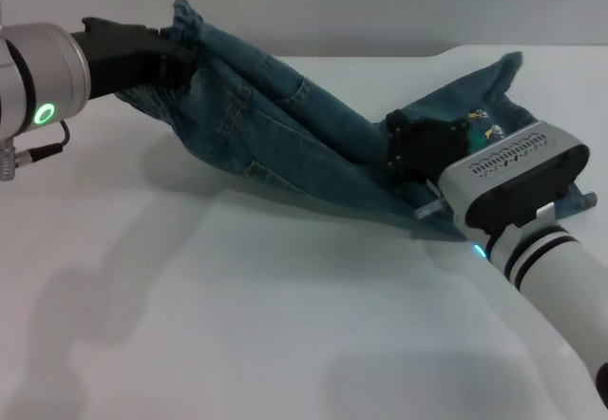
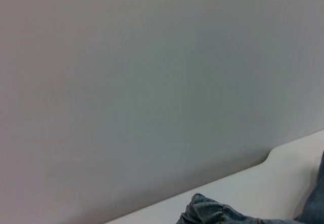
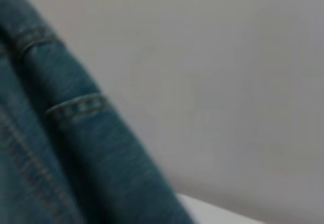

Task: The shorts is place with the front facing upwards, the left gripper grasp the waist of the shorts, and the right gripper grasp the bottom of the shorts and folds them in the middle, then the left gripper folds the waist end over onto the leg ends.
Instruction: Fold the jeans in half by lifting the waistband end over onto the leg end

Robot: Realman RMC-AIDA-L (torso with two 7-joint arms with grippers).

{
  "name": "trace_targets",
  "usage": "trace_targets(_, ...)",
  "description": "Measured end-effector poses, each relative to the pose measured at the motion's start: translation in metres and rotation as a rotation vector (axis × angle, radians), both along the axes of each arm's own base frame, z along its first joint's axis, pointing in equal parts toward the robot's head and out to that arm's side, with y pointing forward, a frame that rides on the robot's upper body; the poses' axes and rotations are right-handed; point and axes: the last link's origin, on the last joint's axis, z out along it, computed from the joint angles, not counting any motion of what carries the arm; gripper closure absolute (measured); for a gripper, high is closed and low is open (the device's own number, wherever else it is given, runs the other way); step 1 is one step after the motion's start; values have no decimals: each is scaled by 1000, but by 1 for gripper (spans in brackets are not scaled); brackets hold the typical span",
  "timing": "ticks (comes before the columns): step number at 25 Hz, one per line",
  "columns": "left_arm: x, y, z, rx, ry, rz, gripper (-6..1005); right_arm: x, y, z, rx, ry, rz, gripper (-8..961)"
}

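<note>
The blue denim shorts [image 1: 275,125] hang stretched between my two grippers, raised off the white table [image 1: 237,325] at the left end. My left gripper [image 1: 176,54], at the upper left, is shut on the puckered waist [image 1: 185,19]. At the right, the right gripper [image 1: 410,146] is shut on the bottom of the shorts, whose leg ends [image 1: 499,78] spread out behind it on the table. A bunched bit of denim [image 2: 212,215] shows in the left wrist view. Folded denim with stitched seams [image 3: 76,107] fills one side of the right wrist view.
A plain grey wall [image 1: 380,2] stands behind the table. The table's back edge has a rounded step [image 2: 271,155] near the shorts. Bare white tabletop lies in front of the shorts.
</note>
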Motion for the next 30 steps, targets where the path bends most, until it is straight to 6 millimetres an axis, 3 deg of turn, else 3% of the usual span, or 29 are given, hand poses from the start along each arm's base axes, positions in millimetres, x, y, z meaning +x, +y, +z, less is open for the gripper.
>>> trace_targets(20, 25, 1, -5, 14, -26, -109, 821, -48, 0, -30, -167, 35, 143, 954)
trace_targets(27, 32, 2, -8, 11, -35, -133, 822, -55, 2, -34, -201, 54, 142, 954)
trace_targets(30, 31, 3, -7, 14, -34, -132, 822, -46, 2, -30, -179, 65, 118, 954)
